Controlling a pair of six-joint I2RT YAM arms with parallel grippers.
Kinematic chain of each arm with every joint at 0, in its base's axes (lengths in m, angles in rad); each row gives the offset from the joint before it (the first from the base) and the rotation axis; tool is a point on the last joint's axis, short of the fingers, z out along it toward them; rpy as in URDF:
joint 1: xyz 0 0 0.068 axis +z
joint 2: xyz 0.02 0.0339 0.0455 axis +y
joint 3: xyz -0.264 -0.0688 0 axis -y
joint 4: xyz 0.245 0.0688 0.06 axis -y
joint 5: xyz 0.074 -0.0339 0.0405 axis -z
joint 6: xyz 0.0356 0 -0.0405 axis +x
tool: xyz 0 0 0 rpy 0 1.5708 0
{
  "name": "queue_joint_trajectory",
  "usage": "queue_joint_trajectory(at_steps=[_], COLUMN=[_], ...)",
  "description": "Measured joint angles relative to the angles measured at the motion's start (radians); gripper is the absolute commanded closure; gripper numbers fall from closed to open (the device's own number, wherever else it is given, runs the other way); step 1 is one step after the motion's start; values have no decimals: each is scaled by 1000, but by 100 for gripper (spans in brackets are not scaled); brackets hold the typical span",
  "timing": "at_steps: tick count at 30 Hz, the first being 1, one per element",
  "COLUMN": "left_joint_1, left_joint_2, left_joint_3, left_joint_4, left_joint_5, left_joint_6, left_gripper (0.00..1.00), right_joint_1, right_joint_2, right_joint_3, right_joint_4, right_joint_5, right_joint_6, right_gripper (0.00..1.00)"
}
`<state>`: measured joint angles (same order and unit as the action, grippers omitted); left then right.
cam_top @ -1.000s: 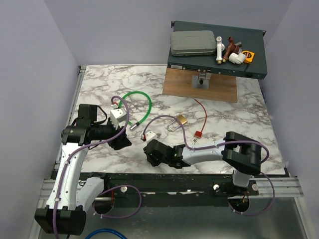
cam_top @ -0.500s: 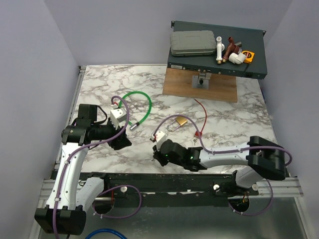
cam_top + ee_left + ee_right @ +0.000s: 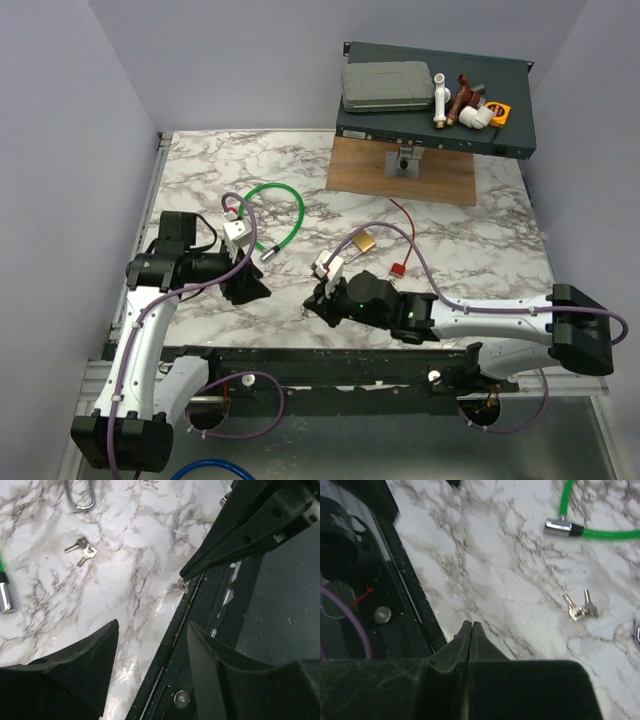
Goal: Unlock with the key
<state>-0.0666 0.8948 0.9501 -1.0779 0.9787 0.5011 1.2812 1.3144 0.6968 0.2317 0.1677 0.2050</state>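
The brass padlock (image 3: 366, 241) lies mid-table with its silver shackle (image 3: 80, 497) toward the left. The key's red tag (image 3: 397, 268) lies at the end of the red cord (image 3: 411, 228), right of the padlock; its metal blade is too small to make out. A separate pair of small silver keys (image 3: 82, 550) lies on the marble, also in the right wrist view (image 3: 580, 609). My right gripper (image 3: 470, 625) is shut on a small silver key, raised above the table by the table's near edge (image 3: 322, 305). My left gripper (image 3: 152, 630) is open and empty over that edge (image 3: 250, 292).
A green cable loop (image 3: 278, 213) lies at centre left, its metal end (image 3: 557, 527) toward the silver keys. A wooden board (image 3: 400, 175) and a dark case (image 3: 435, 120) carrying a grey box and pipe fittings stand at the back right. A black rail (image 3: 300, 362) runs along the near edge.
My right arm has stretched out across the near part of the table, its gripper head rising. My left arm has barely moved.
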Motion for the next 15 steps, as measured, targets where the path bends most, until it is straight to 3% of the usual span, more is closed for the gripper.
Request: queue_joint_trajectory(at_steps=[9,12,15], left_joint_1=[-29,-50,-61], left_joint_2=[-161,-157,-154], left_joint_3=[-141,-141,-148], left_joint_4=[182,227,266], left_joint_5=[180,219,241], left_joint_6=[-35,-41,-54], left_gripper=[20,20,25], right_joint_1=[0,0,0], right_joint_2=[-52,-51,-40], right_joint_3=[229,286,333], right_joint_4=[-50,-56,-58], right_joint_5=[-123,-162,-188], right_joint_6=[-22,-14,-8], right_gripper=[99,99,99])
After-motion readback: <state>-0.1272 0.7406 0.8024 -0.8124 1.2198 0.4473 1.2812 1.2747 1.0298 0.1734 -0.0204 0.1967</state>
